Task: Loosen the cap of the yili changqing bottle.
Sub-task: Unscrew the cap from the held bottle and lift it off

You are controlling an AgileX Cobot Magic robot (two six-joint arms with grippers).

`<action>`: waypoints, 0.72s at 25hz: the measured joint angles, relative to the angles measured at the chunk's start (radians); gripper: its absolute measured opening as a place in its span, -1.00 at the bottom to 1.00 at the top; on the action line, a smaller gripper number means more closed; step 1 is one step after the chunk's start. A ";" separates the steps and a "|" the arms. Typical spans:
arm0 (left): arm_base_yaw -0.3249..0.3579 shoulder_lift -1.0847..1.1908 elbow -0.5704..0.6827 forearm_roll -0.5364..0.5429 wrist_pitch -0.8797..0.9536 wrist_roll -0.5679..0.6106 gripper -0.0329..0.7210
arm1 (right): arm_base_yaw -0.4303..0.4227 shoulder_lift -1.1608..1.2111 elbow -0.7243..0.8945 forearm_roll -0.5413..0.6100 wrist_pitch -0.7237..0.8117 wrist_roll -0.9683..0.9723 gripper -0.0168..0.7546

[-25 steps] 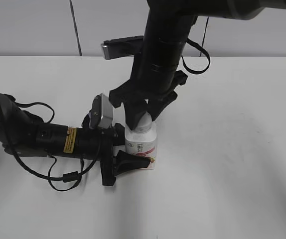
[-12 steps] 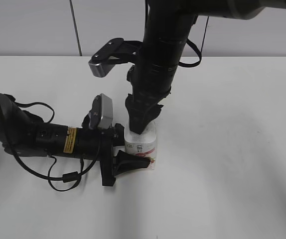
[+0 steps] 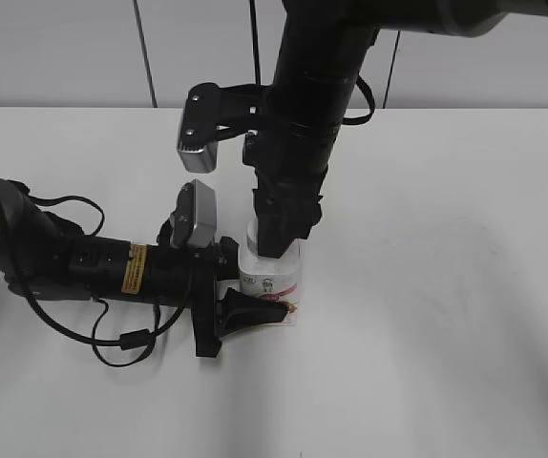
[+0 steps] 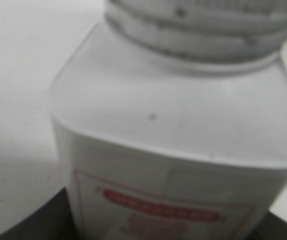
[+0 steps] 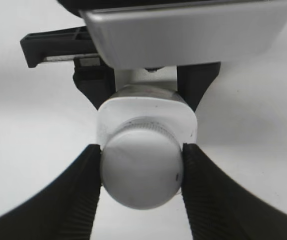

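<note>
A lab-like test bench: a bare white table (image 3: 446, 286) against plain grey wall panels (image 3: 54, 48).

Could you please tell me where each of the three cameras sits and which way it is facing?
Exterior view: in front, above table height, slanting down at both black arms and the small white plastic bottle.
Left wrist view: close beside the bottle, level with its shoulder and pink label; left tool fingers visible at the bottom corners.
Right wrist view: straight down onto the round white ribbed cap, right tool fingers on either side.
Shared: all show the bottle and the left tool.
</note>
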 joint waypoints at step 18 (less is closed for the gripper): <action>0.000 0.000 0.000 0.007 -0.003 -0.008 0.13 | 0.000 0.000 0.000 0.032 0.001 -0.018 0.26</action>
